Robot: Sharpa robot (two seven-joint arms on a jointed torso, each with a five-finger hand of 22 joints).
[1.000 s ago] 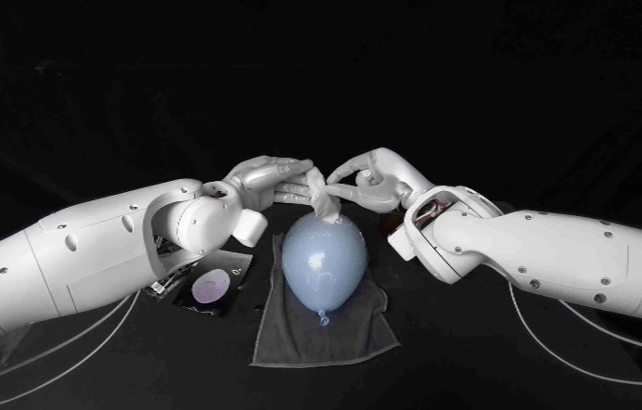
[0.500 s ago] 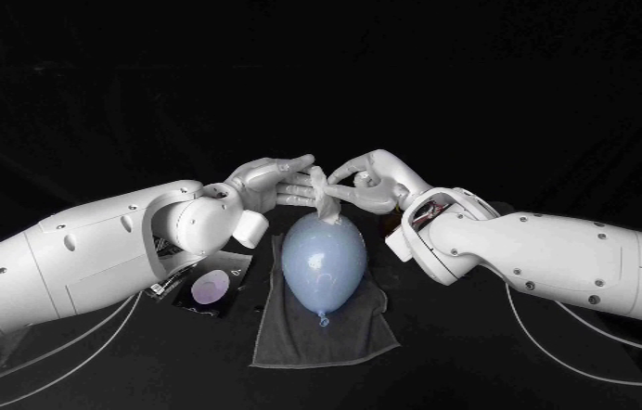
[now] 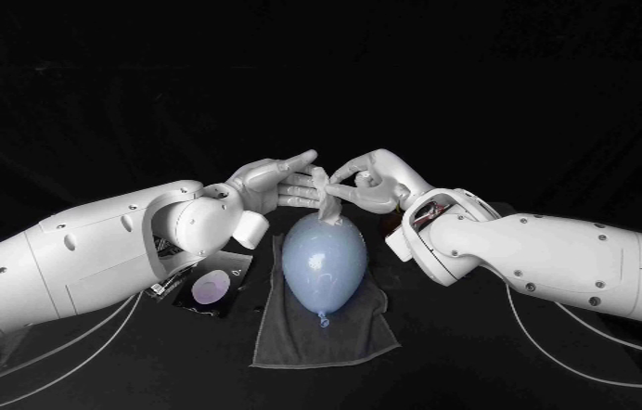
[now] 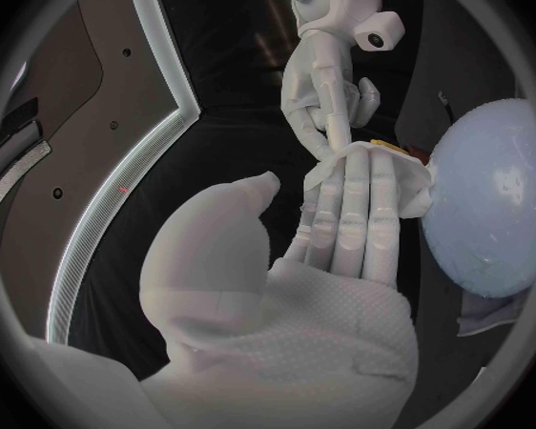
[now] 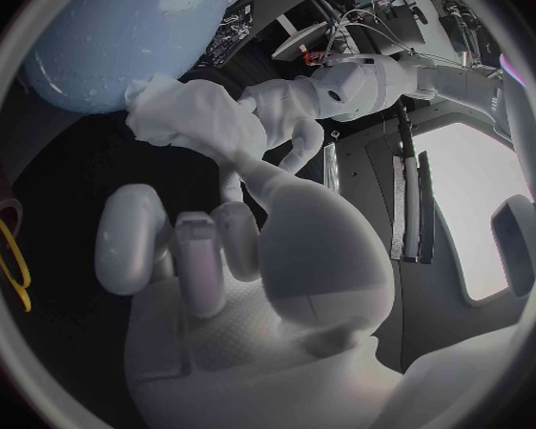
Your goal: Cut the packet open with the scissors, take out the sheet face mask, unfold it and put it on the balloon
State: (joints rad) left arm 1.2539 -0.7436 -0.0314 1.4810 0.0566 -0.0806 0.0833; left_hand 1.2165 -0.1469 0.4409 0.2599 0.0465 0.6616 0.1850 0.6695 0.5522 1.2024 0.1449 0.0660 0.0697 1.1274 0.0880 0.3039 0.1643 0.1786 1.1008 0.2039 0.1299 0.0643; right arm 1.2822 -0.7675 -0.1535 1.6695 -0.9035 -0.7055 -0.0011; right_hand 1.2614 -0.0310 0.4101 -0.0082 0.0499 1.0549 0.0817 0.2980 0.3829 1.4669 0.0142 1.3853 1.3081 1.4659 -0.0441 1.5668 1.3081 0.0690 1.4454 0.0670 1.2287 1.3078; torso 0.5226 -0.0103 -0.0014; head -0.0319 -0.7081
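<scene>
The pale blue balloon (image 3: 323, 257) lies on a grey towel (image 3: 326, 328) in the middle of the table. Just above its far end hangs the folded white face mask (image 3: 326, 202). My right hand (image 3: 369, 178) pinches the mask's top between thumb and a finger, as the right wrist view shows at the mask (image 5: 187, 119). My left hand (image 3: 277, 184) faces it with fingers stretched straight and thumb apart; its fingertips (image 4: 361, 167) touch the mask (image 4: 402, 179) beside the balloon (image 4: 488, 205). The cut packet (image 3: 214, 286) lies left of the towel.
A yellow looped object (image 5: 9, 257) lies on the black table at the rim of the right wrist view; I cannot tell what it is. My left forearm (image 3: 108, 252) hangs over the packet's side of the table.
The left hand's fingers are still straight and its thumb has opened a little. The right hand still holds the mask in about the same place.
</scene>
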